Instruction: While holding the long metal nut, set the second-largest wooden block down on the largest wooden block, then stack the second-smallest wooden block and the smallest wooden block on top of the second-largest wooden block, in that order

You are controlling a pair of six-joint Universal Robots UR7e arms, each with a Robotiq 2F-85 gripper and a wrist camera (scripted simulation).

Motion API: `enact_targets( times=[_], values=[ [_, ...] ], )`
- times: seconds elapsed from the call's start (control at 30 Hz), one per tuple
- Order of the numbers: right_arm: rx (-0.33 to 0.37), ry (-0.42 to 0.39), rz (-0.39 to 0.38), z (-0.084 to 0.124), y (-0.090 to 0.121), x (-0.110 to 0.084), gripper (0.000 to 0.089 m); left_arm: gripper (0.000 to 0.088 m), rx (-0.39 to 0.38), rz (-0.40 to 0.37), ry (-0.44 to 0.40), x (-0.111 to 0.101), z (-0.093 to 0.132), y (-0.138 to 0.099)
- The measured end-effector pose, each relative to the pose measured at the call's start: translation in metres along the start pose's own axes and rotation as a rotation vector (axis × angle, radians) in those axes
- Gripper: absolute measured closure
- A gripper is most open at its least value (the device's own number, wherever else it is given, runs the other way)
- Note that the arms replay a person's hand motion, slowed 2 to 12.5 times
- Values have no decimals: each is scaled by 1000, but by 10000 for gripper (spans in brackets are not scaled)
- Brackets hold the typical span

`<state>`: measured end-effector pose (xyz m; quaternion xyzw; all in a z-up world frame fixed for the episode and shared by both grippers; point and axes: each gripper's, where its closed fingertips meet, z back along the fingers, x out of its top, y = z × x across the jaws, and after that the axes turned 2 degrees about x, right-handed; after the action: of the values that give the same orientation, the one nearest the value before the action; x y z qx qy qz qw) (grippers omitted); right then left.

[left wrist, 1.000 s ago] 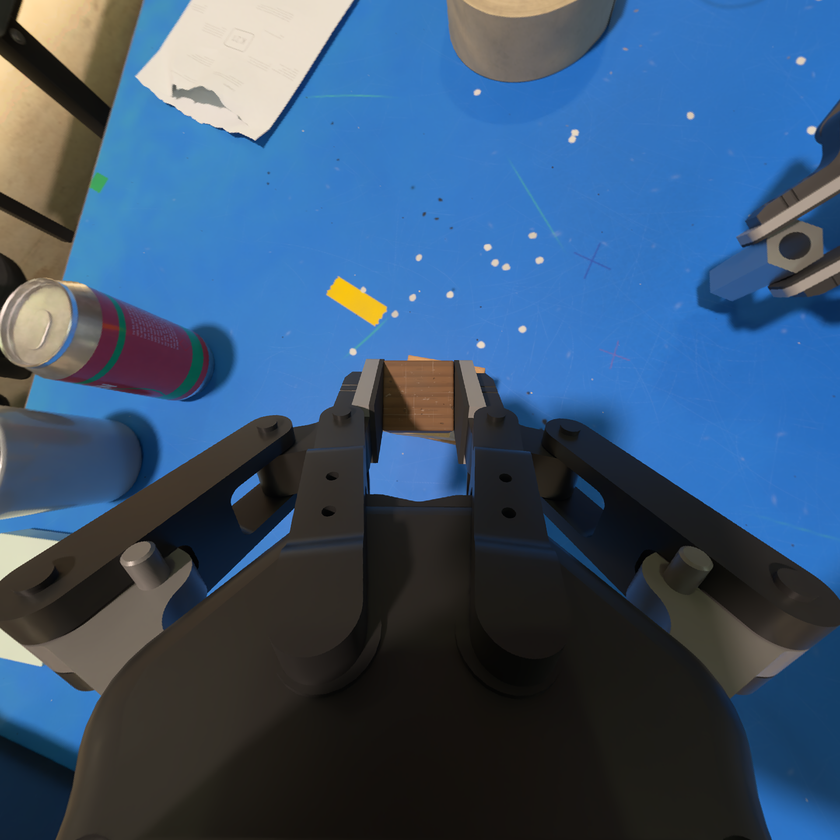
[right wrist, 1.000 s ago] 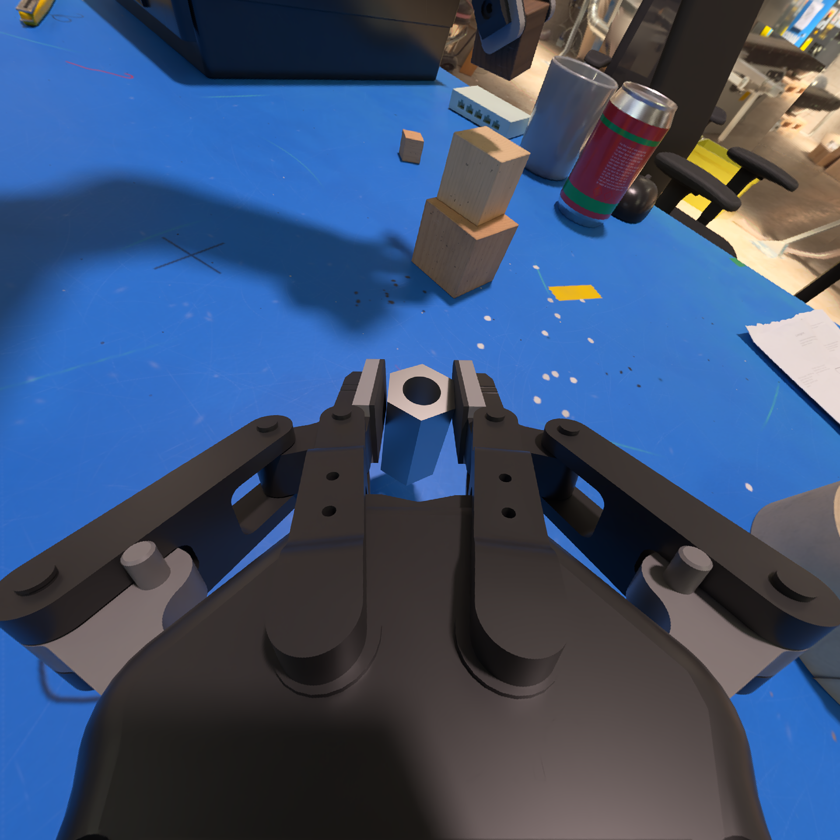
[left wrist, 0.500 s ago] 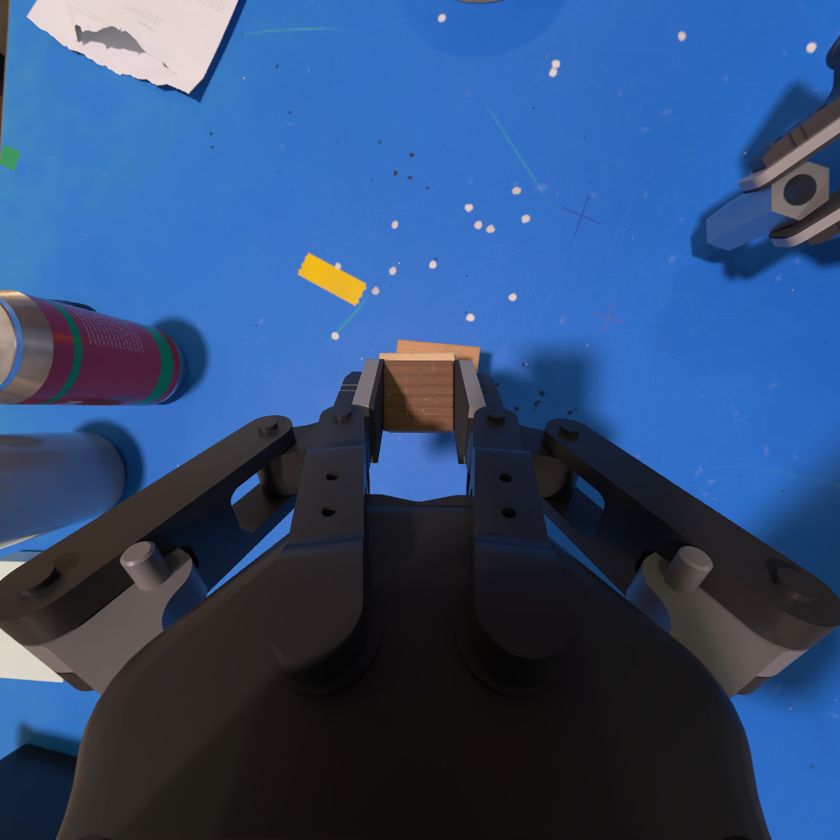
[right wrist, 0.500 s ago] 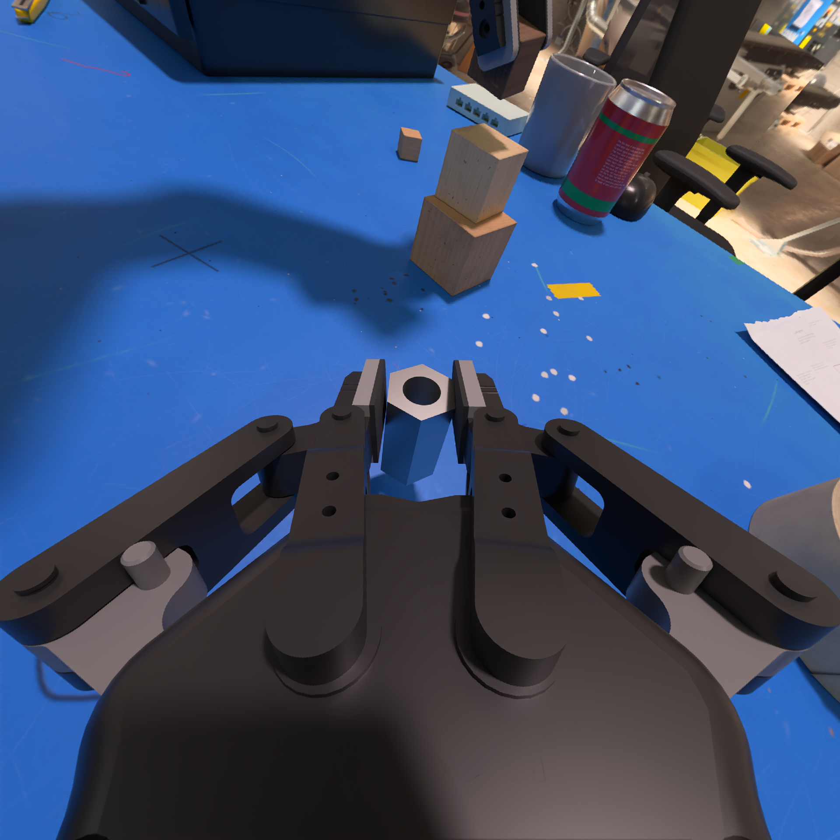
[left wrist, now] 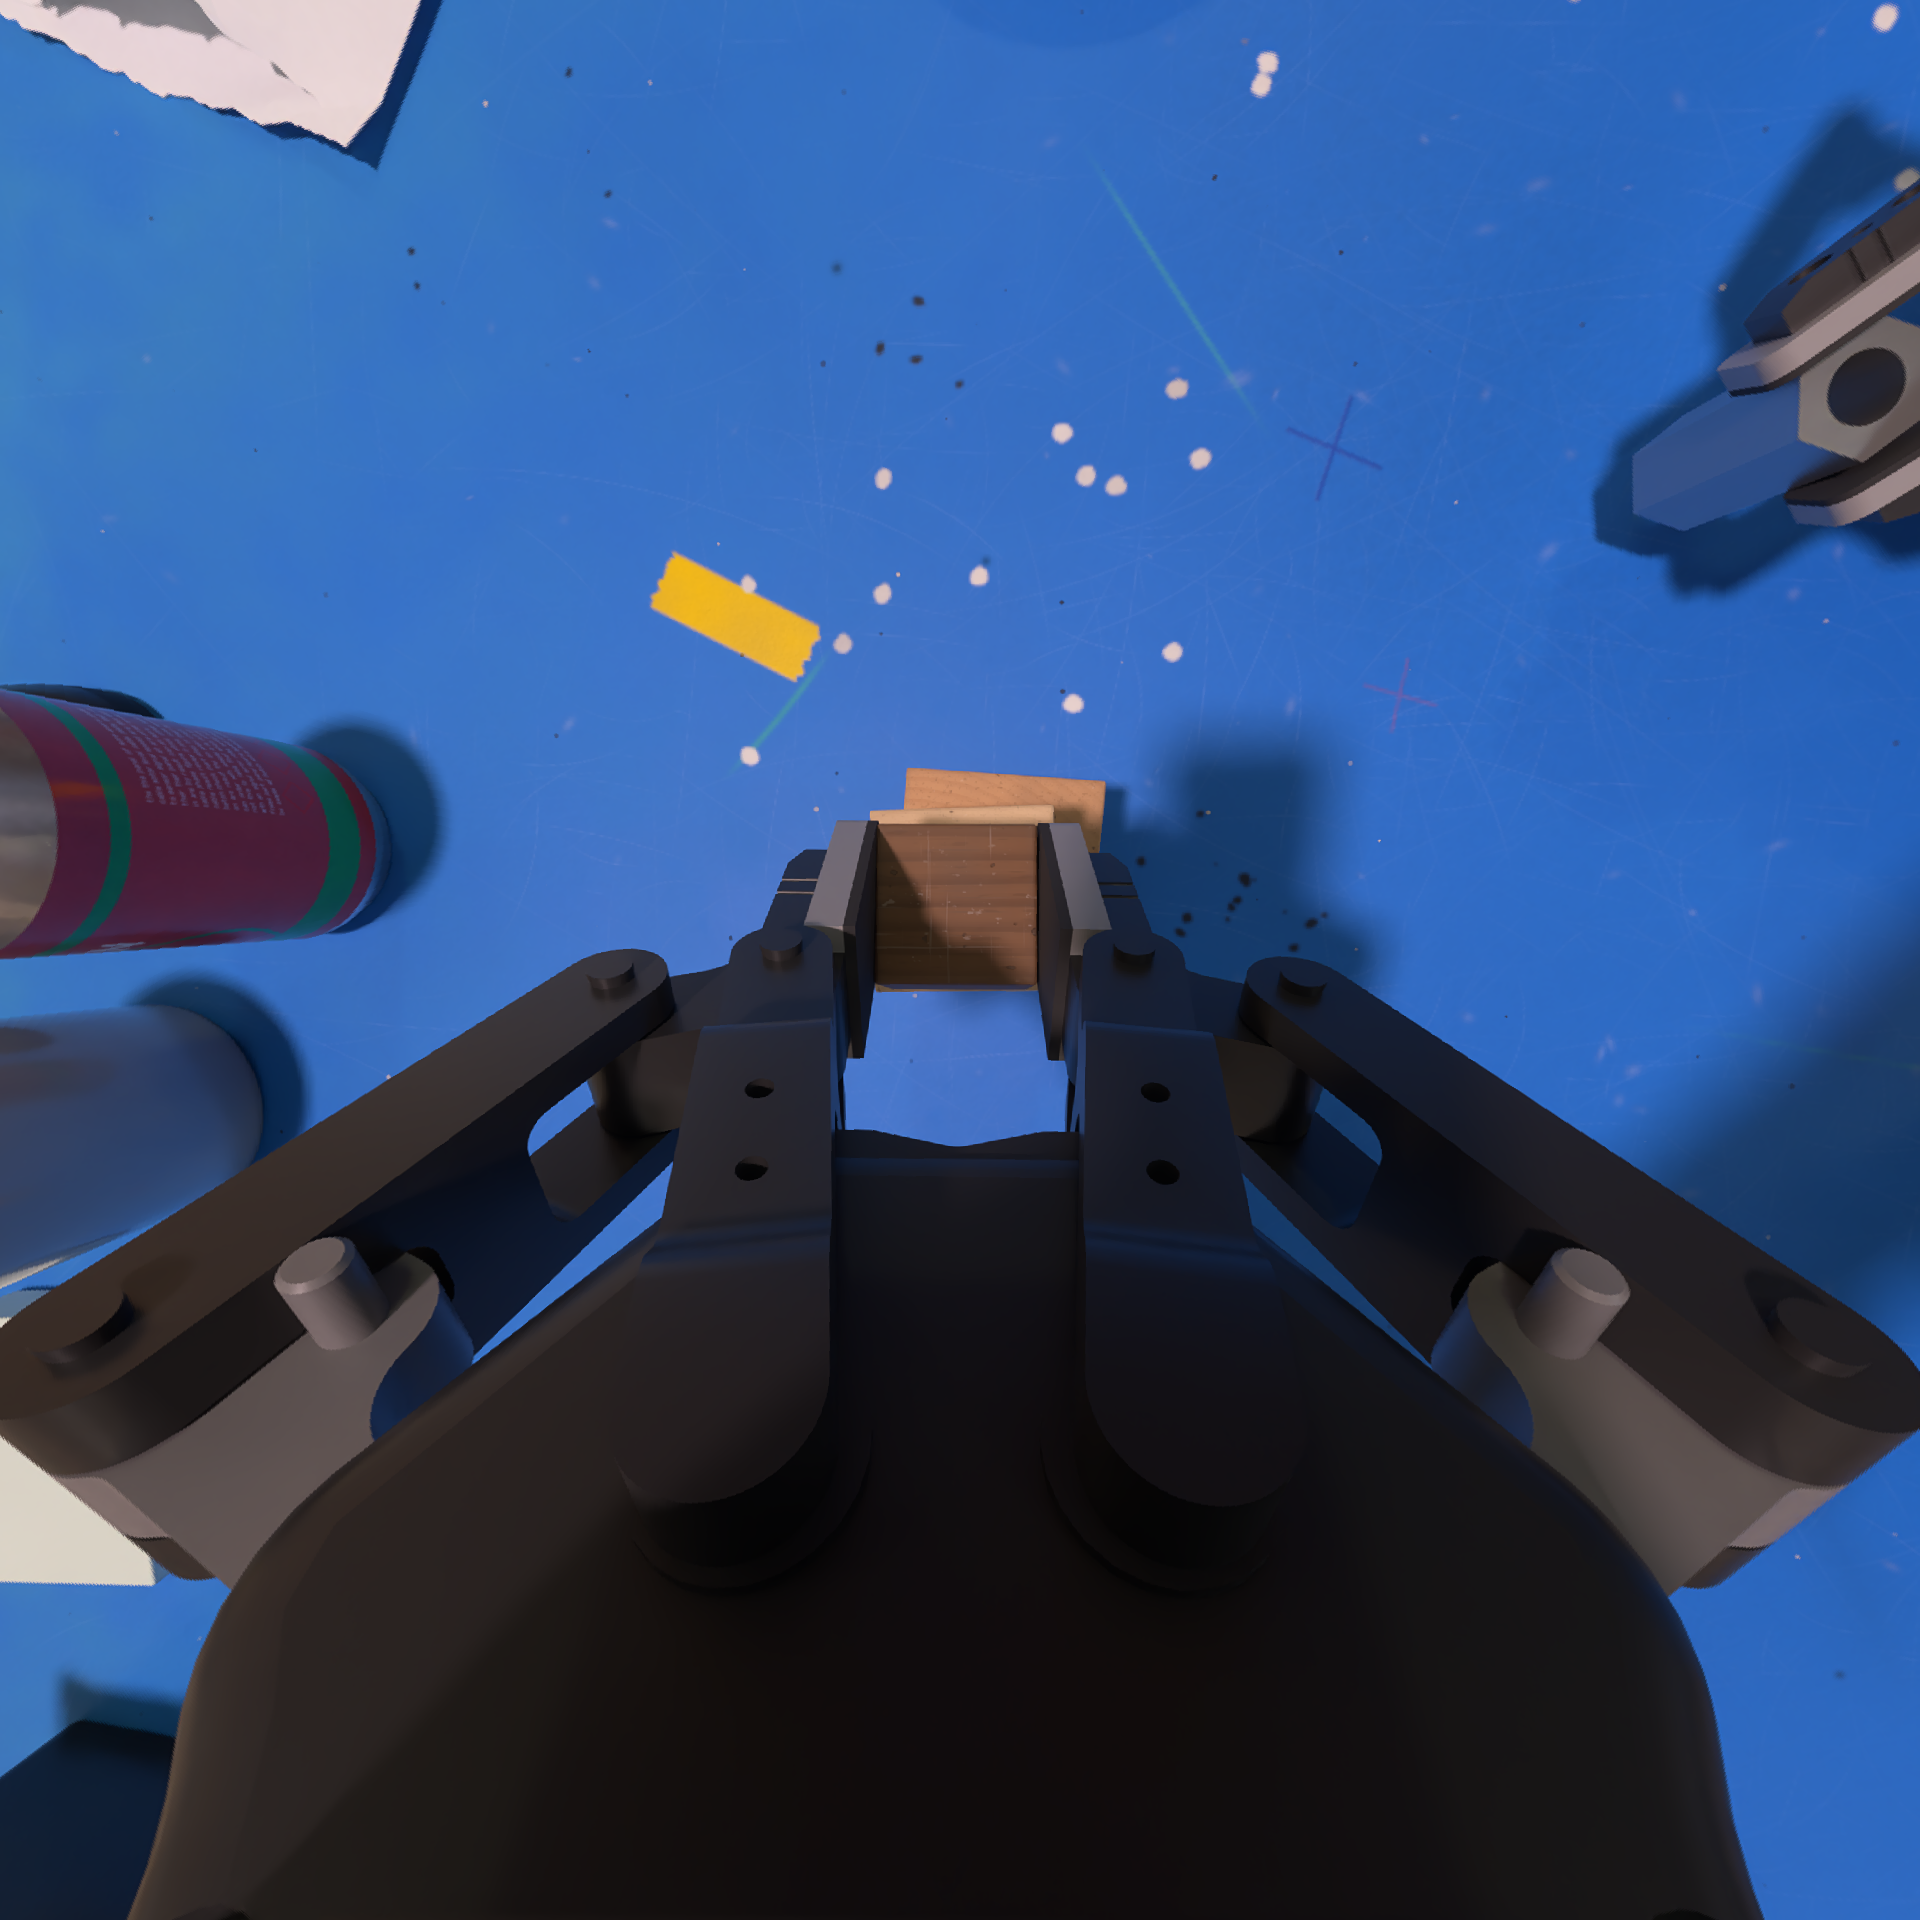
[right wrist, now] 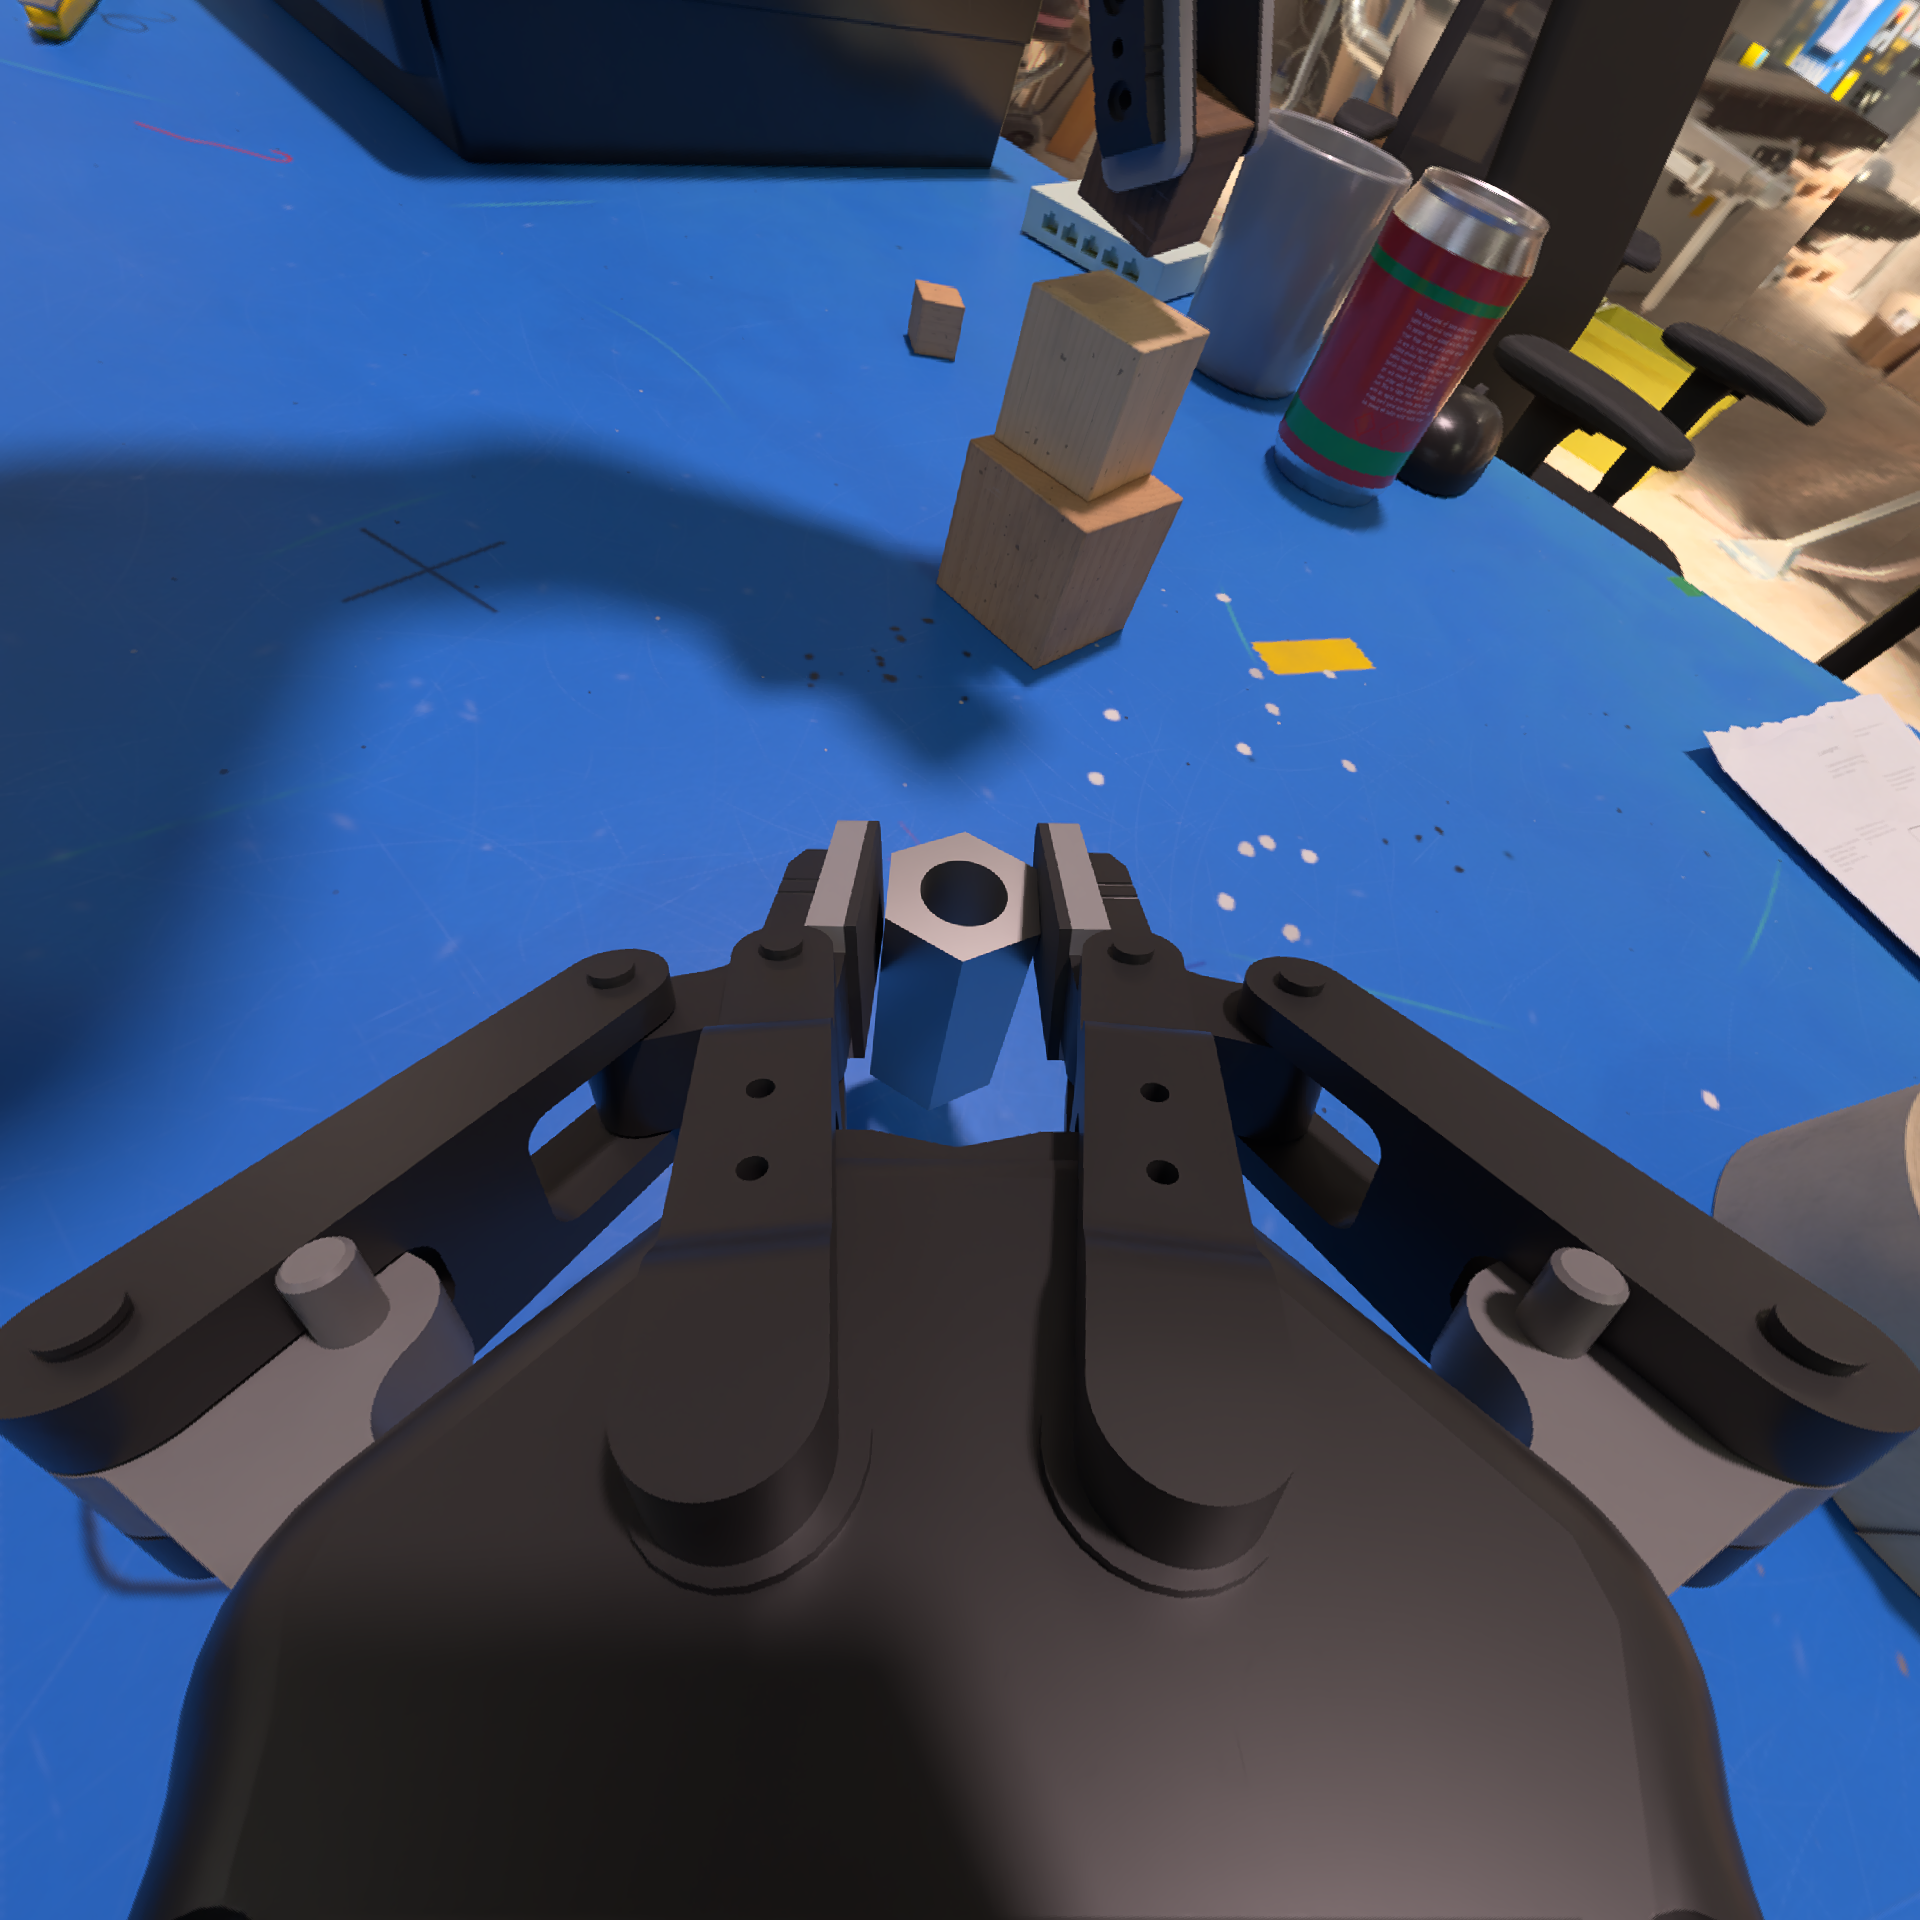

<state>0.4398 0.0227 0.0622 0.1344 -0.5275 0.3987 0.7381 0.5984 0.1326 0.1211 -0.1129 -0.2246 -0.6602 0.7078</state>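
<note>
Left wrist view looks straight down: our left gripper (left wrist: 957, 904) is clamped on the second-smallest wooden block (left wrist: 956, 902), hanging above the second-largest wooden block (left wrist: 961, 815) and largest wooden block (left wrist: 1003, 792), whose edges peek out past it. We judge the carry lines it up for a drop onto that stack. In the right wrist view, our right gripper (right wrist: 957, 902) pinches the long metal nut (right wrist: 951, 956) upright, well apart from the 2-block stack, keeping clear. The smallest wooden block (right wrist: 935, 319) waits on the blue table (right wrist: 520, 790) beyond. A can (right wrist: 1403, 332) and cup (right wrist: 1288, 249) stand near the stack, so descent needs care.
</note>
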Motion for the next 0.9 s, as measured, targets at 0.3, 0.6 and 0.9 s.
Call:
enact_targets(
  times=[0.3,0.6,0.9],
  values=[
    [1,1,1,0,1,0,632,619,-29,8,-6,2,-3,0],
    [1,2,4,1,1,0,632,619,-35,10,-9,2,-6,1],
    [1,3,6,0,2,-1,632,619,-36,6,1,0,-11,0]
  ],
)
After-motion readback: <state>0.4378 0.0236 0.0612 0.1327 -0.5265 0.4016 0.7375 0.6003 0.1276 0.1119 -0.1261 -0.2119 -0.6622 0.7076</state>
